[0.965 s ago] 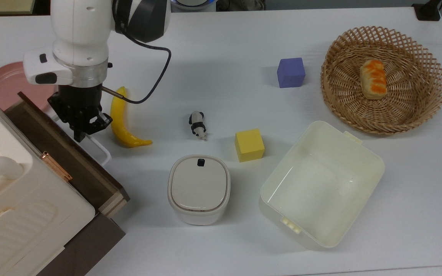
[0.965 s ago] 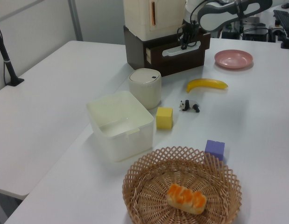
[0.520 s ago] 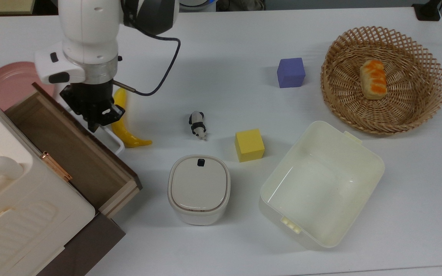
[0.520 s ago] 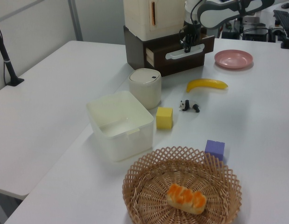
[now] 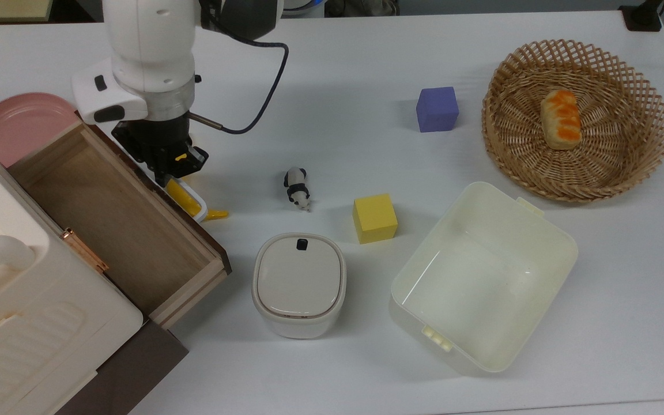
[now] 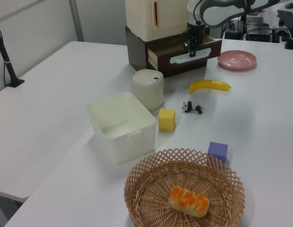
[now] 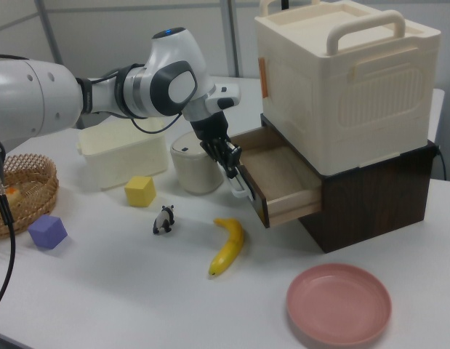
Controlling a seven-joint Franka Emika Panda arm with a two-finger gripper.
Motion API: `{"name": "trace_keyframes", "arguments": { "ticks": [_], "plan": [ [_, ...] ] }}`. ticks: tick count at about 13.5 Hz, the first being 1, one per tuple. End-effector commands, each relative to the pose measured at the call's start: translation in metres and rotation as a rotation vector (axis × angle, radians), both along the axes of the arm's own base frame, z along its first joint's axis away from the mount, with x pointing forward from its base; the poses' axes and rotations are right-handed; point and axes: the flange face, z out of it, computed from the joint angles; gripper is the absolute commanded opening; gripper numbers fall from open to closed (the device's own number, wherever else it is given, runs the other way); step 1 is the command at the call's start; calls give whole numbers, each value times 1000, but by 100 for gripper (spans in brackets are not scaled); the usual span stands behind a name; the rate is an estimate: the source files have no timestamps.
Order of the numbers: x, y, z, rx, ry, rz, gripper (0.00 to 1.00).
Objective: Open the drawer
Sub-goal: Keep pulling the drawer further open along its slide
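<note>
Sitting at the top view's left, under a cream plastic case [image 5: 15, 288] and inside a dark brown cabinet [image 7: 370, 196]: the large rectangular wooden drawer [image 5: 107, 219] with light plywood walls, a brown floor and a dark front panel, already drawn well out with nothing on its floor

Likely sliding stiff and light (bare inside, rigid plywood), though probably binding if dragged off its axis; best taken by the white loop handle [image 6: 190, 55] on the front panel, pulling straight away from the cabinet

Reaching down at that front: the black two-finger gripper [image 5: 166, 167], fingers drawn close together and apparently hooked inside the white loop handle

Lying just beyond the drawer front, partly tucked beneath the handle in the top view: a yellow banana [image 7: 228, 247], worth minding if pulling further
</note>
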Motion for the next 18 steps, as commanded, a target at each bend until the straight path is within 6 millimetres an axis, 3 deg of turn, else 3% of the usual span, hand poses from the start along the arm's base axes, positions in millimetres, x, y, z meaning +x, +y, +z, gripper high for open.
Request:
{"name": "trace_keyframes", "arguments": {
  "ticks": [1, 3, 5, 6, 11, 13, 18],
  "plan": [
    [-10, 19, 26, 65, -25, 12, 16],
    [-6, 20, 41, 74, -57, 10, 19],
    [-4, 20, 51, 72, -77, 11, 34],
    [-4, 20, 51, 70, -77, 11, 36],
    [3, 17, 54, 46, -144, 39, 35],
    [4, 16, 52, 54, -157, 27, 29],
    [-2, 20, 19, 87, -101, -59, 19]
  ]
}}
